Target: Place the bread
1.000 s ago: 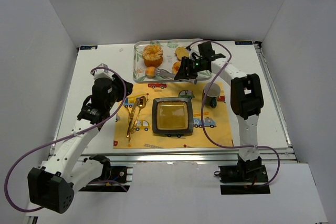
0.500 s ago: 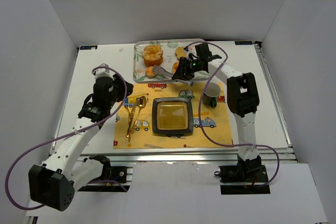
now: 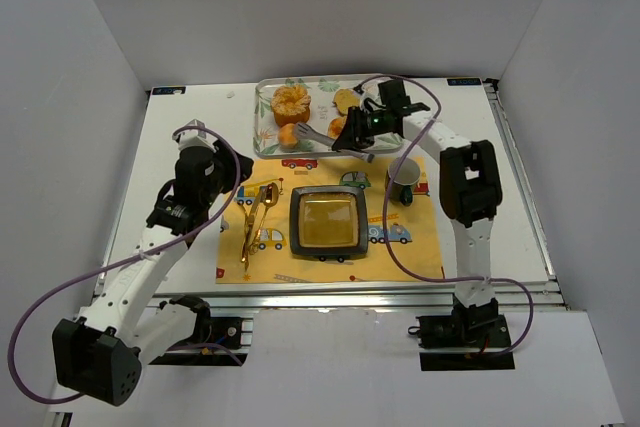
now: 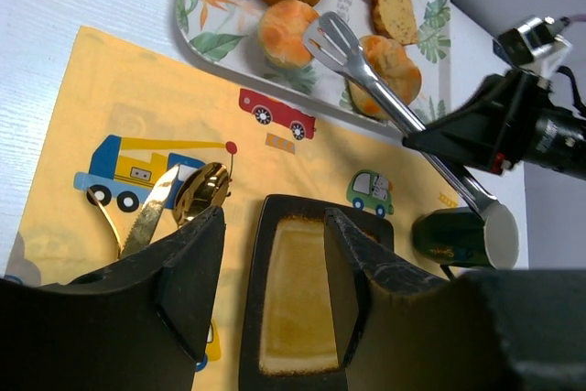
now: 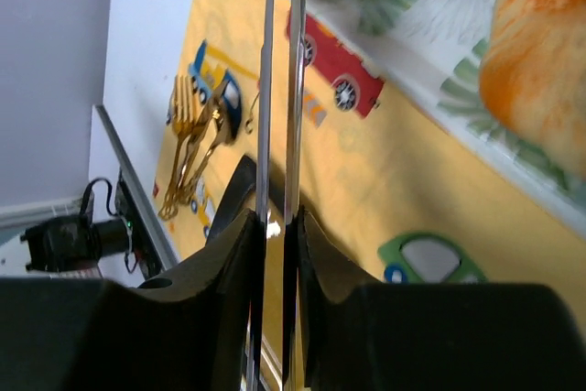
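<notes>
Top view: a white surface (image 3: 185, 112) sits inside plain white walls. At its far edge, a leaf-print tray (image 3: 318, 95) holds 4 pieces of bread. Nearer is a yellow placemat (image 3: 420, 247) printed with cartoon vehicles. On it are a black square plate (image 3: 327, 222), gold cutlery (image 3: 253, 219) and a green mug (image 3: 402, 179). The right pincer (image 3: 355, 130) is clenched on the handle of silver tongs (image 3: 322, 137), whose head reaches the small round roll (image 3: 288, 135) on the tray. The left pincer (image 3: 228, 190) hangs over the mat's left side.

Left wrist view: the left pincer is released, with nothing between its fingers. The plate below it is bare. The tong head lies just beside the roll; whether they touch is unclear.

Right wrist view: the 2 tong arms run nearly together between the fingers (image 5: 220, 272). Their tips meet a pale round shape cropped at the top edge, so a firm grip cannot be confirmed.

The task looks barely begun. All the bread is on the tray, and gripping, lifting, carrying (probably to the plate) and releasing remain.
</notes>
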